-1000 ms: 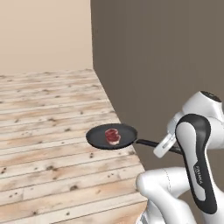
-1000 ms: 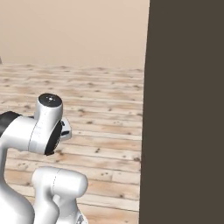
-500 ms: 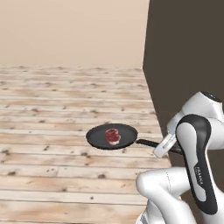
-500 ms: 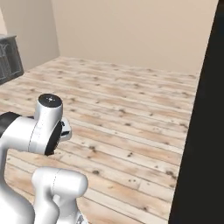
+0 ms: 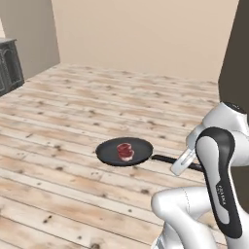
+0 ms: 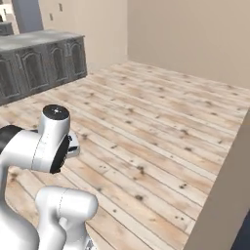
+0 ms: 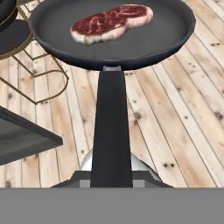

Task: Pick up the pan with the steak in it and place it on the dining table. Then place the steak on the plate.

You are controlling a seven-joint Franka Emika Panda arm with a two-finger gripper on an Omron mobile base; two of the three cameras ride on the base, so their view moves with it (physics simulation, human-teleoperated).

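The black pan [image 5: 124, 151] hangs level above the wooden floor, with the reddish steak [image 5: 125, 151] lying near its middle. Its long handle [image 5: 165, 159] runs right into my gripper [image 5: 182, 163], which is shut on the handle's end. In the hand view the pan [image 7: 131, 41] fills the top and the marbled steak [image 7: 111, 22] rests near its middle. The handle [image 7: 111, 131] comes straight down into my gripper [image 7: 111, 177]. The dining table and the plate are out of view.
A dark cabinet [image 5: 9, 68] stands at the far left, and a dark wall [image 5: 236, 53] at the right. A grey counter with dark cabinets [image 6: 39, 58] runs along the back left. A dark stool with gold wire legs [image 7: 17, 39] and a dark slab [image 7: 22, 138] lie below the pan.
The whole scene has swung sideways as the base turned: the dark wall slid off to the right, and the cabinet and counter came into view. The pan keeps its place relative to the arm.
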